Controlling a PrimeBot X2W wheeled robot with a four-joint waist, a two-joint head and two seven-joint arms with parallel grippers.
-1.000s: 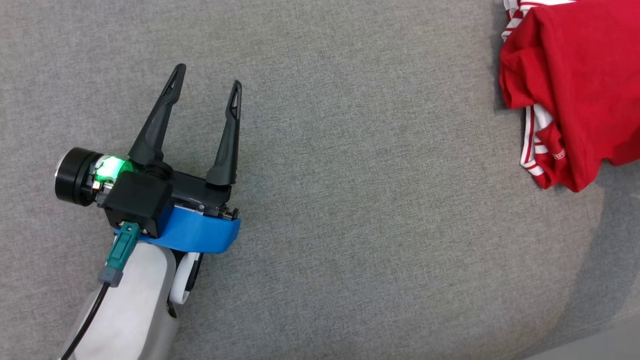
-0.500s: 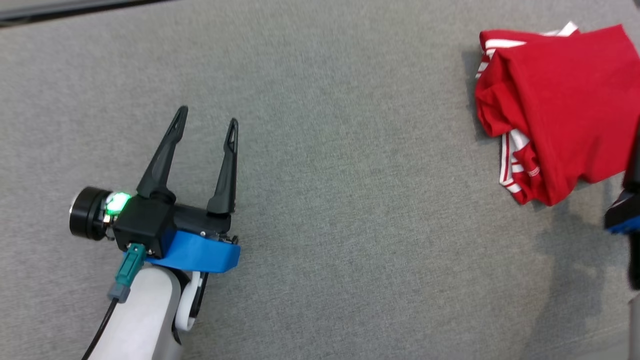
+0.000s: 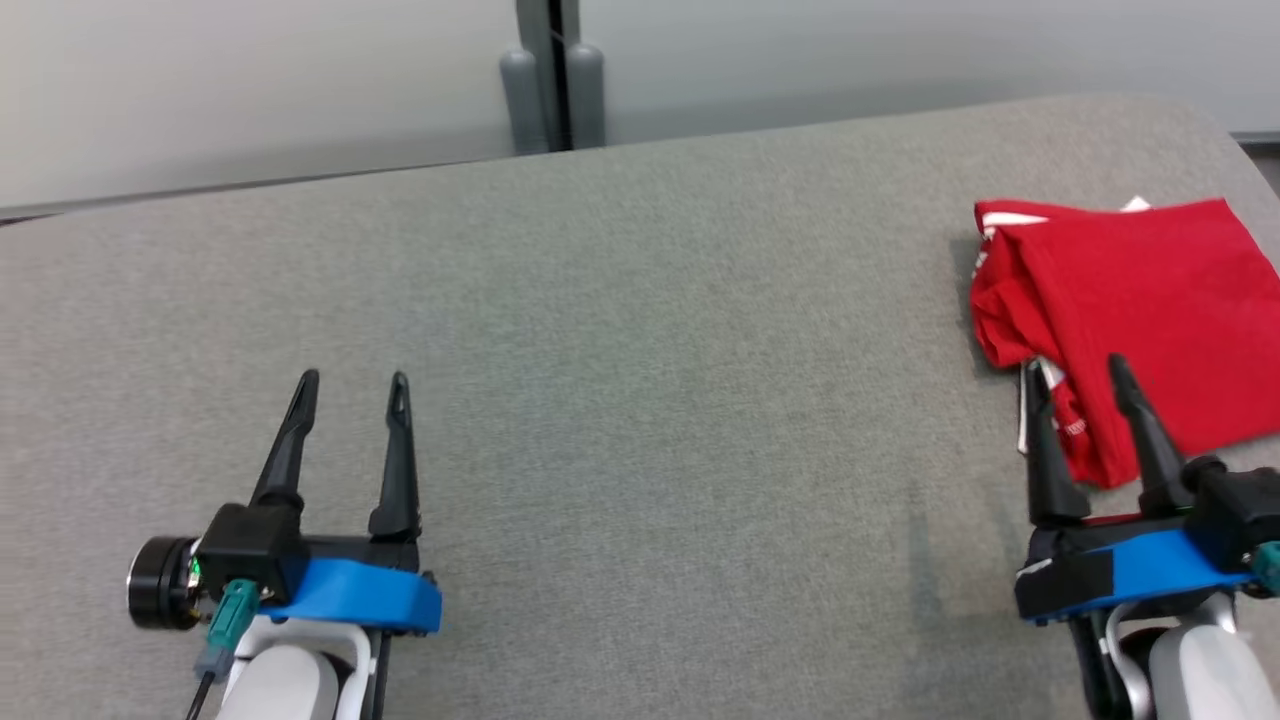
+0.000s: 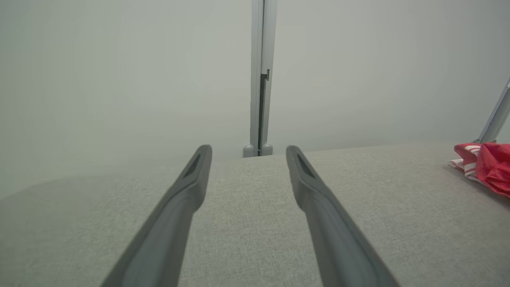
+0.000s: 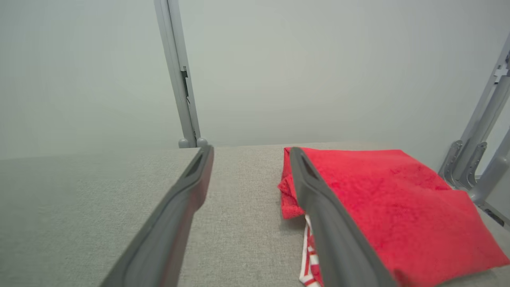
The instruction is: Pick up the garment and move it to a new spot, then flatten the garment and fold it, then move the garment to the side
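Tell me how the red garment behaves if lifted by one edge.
The red garment looks soft and creased, so it probably droops and unfolds. Thin layers suggest it is light. Pushed across the grey surface, it likely bunches.

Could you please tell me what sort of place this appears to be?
Probably a robotics test bay: a grey fabric-covered table, plain pale partition panels joined by a grey post, and one red garment.

Cannot read any word, number or brand anywhere; can make out only a tiny white print (image 3: 1076,428) on the near left corner of the red garment (image 3: 1130,290), too small and blurred to tell as letters.
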